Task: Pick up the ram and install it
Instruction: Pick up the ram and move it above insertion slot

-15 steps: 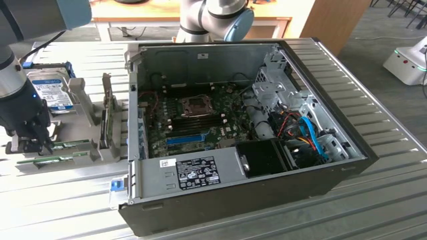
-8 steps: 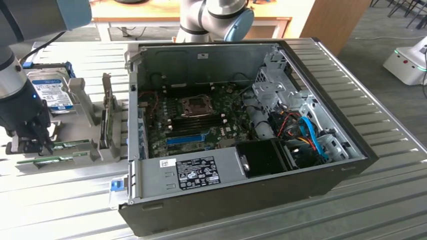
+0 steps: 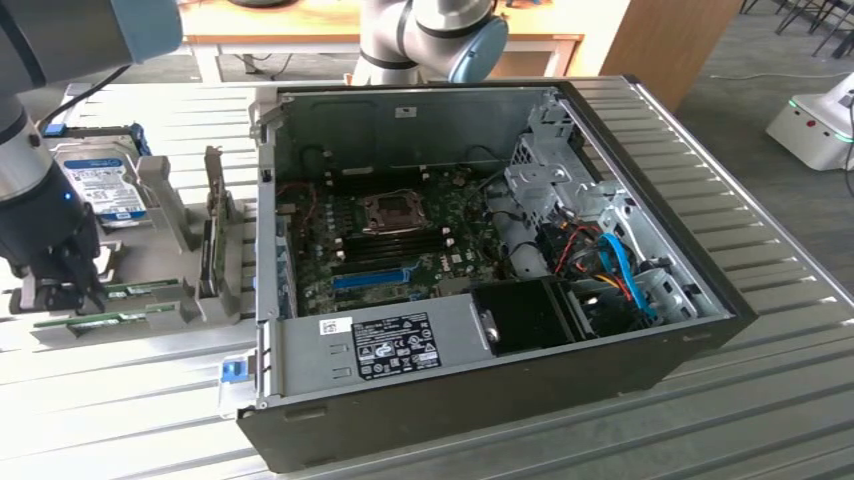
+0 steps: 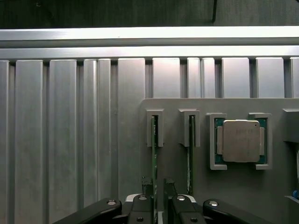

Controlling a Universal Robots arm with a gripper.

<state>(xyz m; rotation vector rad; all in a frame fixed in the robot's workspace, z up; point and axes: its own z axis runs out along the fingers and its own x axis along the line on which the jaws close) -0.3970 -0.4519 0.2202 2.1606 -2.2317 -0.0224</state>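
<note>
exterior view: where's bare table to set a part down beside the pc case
Bare slatted table lies on the near side of the grey parts tray, at the exterior view's left of the computer case, and again at the view's right of the case. Crowded: the tray, with hard drive, ram and gripper.

An open black metal computer case (image 3: 534,400) lies on its side on the ribbed aluminium table (image 3: 120,420). Just beside it, at the exterior view's left, sits a grey plastic parts holder (image 3: 167,320) with a boxy silver hard drive (image 3: 104,185) at its far end. In the holder the thin green ram stick (image 4: 154,154) stands on edge between the fingers of the black gripper (image 4: 158,184), apparently clear of both. Beside it stand a second green stick (image 4: 190,149), then a square metal-capped processor (image 4: 240,140).
</note>
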